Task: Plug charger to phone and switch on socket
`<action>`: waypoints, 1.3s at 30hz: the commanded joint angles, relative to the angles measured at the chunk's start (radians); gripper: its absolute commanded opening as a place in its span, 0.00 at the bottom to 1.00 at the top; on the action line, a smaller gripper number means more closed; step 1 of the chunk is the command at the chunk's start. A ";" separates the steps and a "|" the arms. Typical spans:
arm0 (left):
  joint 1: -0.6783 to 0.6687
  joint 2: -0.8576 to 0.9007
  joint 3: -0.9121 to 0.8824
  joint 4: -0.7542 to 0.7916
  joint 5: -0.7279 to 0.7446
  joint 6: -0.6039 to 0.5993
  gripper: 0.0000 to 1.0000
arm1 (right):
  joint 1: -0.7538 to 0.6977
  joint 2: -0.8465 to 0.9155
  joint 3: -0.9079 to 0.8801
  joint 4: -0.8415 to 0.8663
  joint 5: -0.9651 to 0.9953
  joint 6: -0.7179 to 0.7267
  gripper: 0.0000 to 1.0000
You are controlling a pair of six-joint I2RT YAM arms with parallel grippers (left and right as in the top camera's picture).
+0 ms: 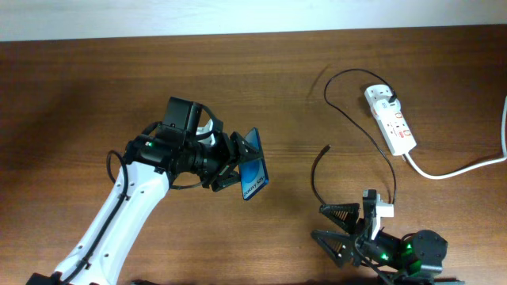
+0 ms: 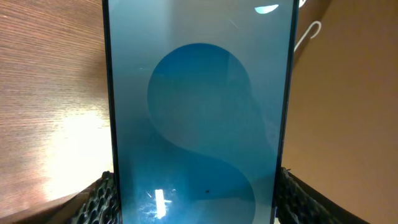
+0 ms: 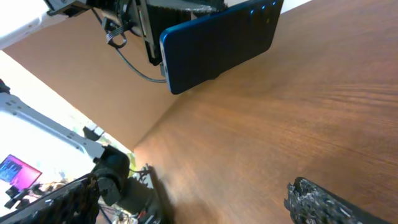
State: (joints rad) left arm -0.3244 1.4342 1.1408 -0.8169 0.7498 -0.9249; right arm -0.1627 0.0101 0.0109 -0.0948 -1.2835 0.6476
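Note:
My left gripper [image 1: 231, 162] is shut on the phone [image 1: 253, 166], a blue-screened smartphone held off the table and tilted; its screen fills the left wrist view [image 2: 199, 112], and it shows in the right wrist view [image 3: 217, 40]. The charger's thin black cable [image 1: 356, 127] loops over the table from its black plug [image 1: 390, 96] in the socket [image 1: 390, 119], a white power strip at the right; its free connector tip [image 1: 325, 148] lies on the wood. My right gripper [image 1: 337, 223] is open and empty near the front edge, close to the cable's lower stretch.
The socket's thick white cord [image 1: 467, 166] runs off the right edge. Bare wooden table [image 1: 95, 87] lies to the left and between the arms. The left arm's white link [image 1: 119, 214] crosses the front left.

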 commanded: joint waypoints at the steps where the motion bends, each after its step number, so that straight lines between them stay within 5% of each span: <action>1: 0.000 -0.025 0.025 0.018 0.036 -0.006 0.29 | 0.006 -0.004 -0.005 0.004 -0.002 -0.003 0.98; 15: 0.000 -0.025 0.025 0.049 -0.414 0.040 0.30 | 0.006 0.067 0.019 0.076 0.225 -0.038 0.98; 25: 0.000 -0.025 0.025 0.109 -0.498 0.011 0.28 | 0.029 0.709 0.347 0.076 0.309 -0.257 0.98; 30: 0.000 -0.025 0.025 0.159 -0.504 -0.085 0.27 | 0.285 0.873 0.422 0.127 0.528 -0.273 0.98; 39: -0.043 -0.025 0.025 0.182 -0.458 -0.242 0.24 | 0.751 1.062 0.422 0.527 1.096 -0.165 0.99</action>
State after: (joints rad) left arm -0.3439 1.4342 1.1412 -0.6525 0.2657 -1.1210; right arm 0.5335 1.0119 0.4191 0.3832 -0.3401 0.4492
